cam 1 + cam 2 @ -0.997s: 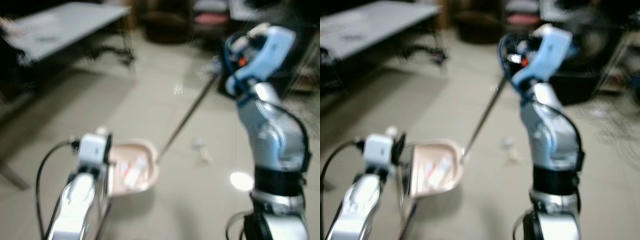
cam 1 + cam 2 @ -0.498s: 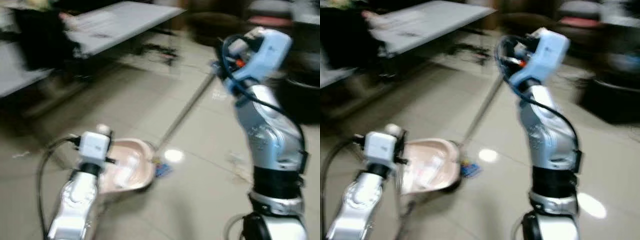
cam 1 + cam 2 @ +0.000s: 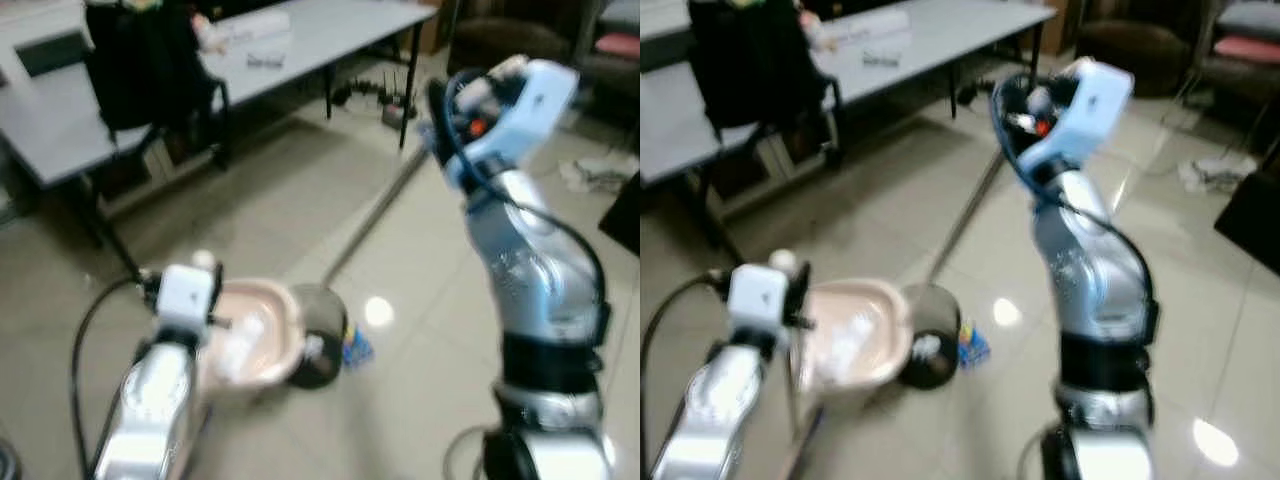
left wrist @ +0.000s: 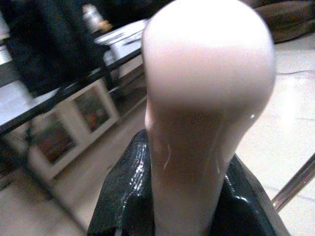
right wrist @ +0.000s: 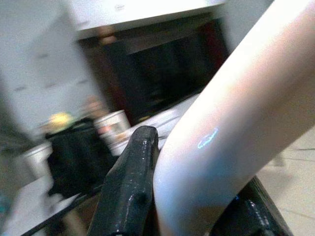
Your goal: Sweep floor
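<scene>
Pale glossy tiles [image 3: 300,200] run ahead of me to a long grey table [image 3: 330,30], a dark bag or chair [image 3: 150,70] at its near end — too blurred to tell which. My left gripper [image 4: 197,206] is clamped on the broom handle [image 4: 206,98]; the dustpan [image 3: 250,335] sits low before me with whitish scraps in it. A dark round thing [image 3: 318,350] and a blue-and-yellow scrap [image 3: 357,350] lie at its lip, both smeared. My right gripper [image 5: 197,196] grips the dustpan handle [image 5: 236,123]; the dustpan's pole [image 3: 375,215] slants down to the pink pan.
</scene>
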Controlling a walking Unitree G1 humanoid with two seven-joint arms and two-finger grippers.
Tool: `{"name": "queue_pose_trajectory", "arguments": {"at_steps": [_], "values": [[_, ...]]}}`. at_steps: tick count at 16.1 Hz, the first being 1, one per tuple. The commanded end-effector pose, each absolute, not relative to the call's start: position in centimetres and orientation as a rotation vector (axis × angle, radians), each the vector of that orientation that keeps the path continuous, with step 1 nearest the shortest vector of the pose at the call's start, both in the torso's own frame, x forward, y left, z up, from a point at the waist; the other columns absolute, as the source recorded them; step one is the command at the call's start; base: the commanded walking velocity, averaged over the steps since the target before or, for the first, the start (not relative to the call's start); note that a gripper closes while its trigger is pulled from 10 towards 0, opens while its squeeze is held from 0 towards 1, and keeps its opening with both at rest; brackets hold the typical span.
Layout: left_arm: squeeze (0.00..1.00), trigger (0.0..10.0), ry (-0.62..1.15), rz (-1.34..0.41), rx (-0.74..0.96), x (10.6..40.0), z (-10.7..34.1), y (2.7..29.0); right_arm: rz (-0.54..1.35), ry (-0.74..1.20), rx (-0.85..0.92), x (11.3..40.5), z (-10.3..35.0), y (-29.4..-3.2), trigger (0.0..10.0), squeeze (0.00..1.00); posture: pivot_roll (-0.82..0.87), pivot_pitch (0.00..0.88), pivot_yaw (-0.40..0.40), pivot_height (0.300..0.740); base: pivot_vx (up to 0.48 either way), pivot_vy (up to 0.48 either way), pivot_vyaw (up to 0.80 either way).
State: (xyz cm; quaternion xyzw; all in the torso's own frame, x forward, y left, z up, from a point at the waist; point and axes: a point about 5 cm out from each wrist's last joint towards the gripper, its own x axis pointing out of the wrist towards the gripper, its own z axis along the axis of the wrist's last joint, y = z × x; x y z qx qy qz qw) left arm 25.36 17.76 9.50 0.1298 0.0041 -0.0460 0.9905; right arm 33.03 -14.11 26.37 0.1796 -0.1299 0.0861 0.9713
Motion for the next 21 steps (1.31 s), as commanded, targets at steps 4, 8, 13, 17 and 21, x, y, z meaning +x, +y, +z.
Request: {"name": "queue_pose_trajectory", "arguments": {"at_steps": [4, 8, 13, 17, 21], "values": [[0.00, 10.0, -0.032, -0.098, 0.273, 25.97, 10.52, 17.93, 0.162, -0.337, 0.352, 32.55, 27.93, -14.40, 10.0, 0.00, -0.05, 0.000, 0.062, 0.740, 0.363, 0.000, -0.40], [0.00, 10.0, -0.028, -0.087, 0.273, 25.86, 10.37, 18.09, 0.176, -0.322, 0.335, 32.58, 27.62, -14.24, 10.0, 0.00, -0.04, 0.000, 0.053, 0.740, 0.363, 0.000, 0.00], [0.00, 10.0, -0.032, -0.074, 0.274, 25.71, 10.42, 18.34, 0.216, -0.312, 0.287, 32.65, 27.50, -13.57, 10.0, 0.00, -0.04, 0.000, 0.046, 0.740, 0.363, 0.000, 0.00], [0.00, 10.0, -0.031, -0.084, 0.260, 25.65, 10.28, 18.14, 0.184, -0.314, 0.324, 32.75, 27.30, -14.05, 10.0, 0.00, -0.04, 0.000, 0.038, 0.740, 0.272, 0.000, 0.40], [0.00, 10.0, -0.024, -0.090, 0.261, 25.68, 10.06, 18.07, 0.186, -0.320, 0.307, 32.51, 27.14, -14.25, 10.0, 0.00, -0.04, 0.000, 0.040, 0.740, 0.000, 0.000, 0.00]]}}
